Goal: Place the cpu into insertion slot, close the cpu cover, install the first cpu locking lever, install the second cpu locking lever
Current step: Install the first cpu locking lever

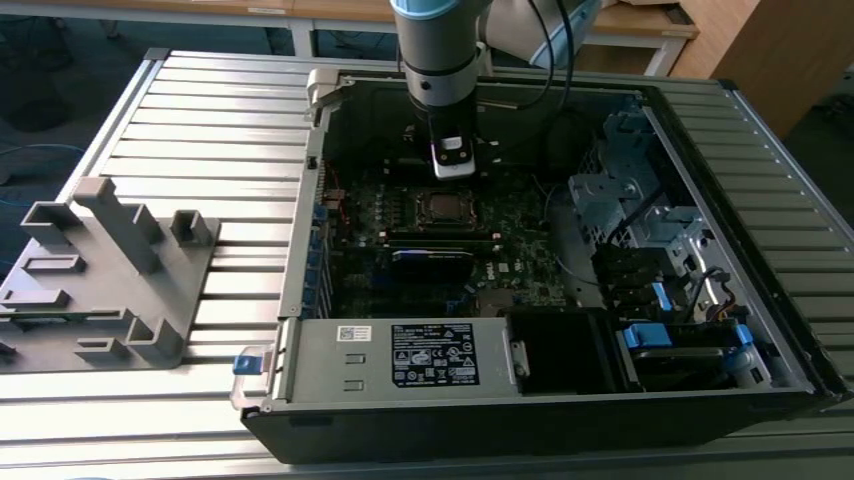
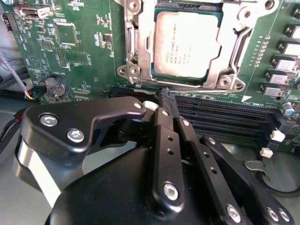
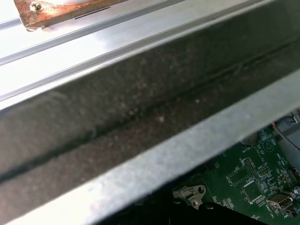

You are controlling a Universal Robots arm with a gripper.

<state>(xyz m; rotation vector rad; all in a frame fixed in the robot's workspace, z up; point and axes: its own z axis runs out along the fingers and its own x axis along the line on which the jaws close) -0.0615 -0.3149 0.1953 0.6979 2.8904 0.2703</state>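
The cpu already lies flat in the insertion slot, near the middle of the motherboard. The cover appears to be folded down around it, with its silver frame showing on all sides of the chip. Placing and covering therefore look done, and the work seems to stand at the locking levers. Whether either lever is latched cannot be told.

In the second wrist view the gripper has its fingers drawn together to a narrow tip and holds nothing. That tip is just beside the slot's edge, on the side of the long black memory slots. In the exterior view the arm hangs straight down into the case, with the gripper above the board's far half.

A lever step probably calls for a fine, steady push with the closed tip on a thin rod. The tip would have to stay clear of the cover and the memory slots, since room around the slot is tight.

The case lies open on a ribbed aluminium table and fills most of the half on the exterior view's right. A white-labelled power box sits along the case's near wall. A grey plastic fixture stands near the table's edge on the exterior view's left. Wooden desks stand beyond the table's far edge.
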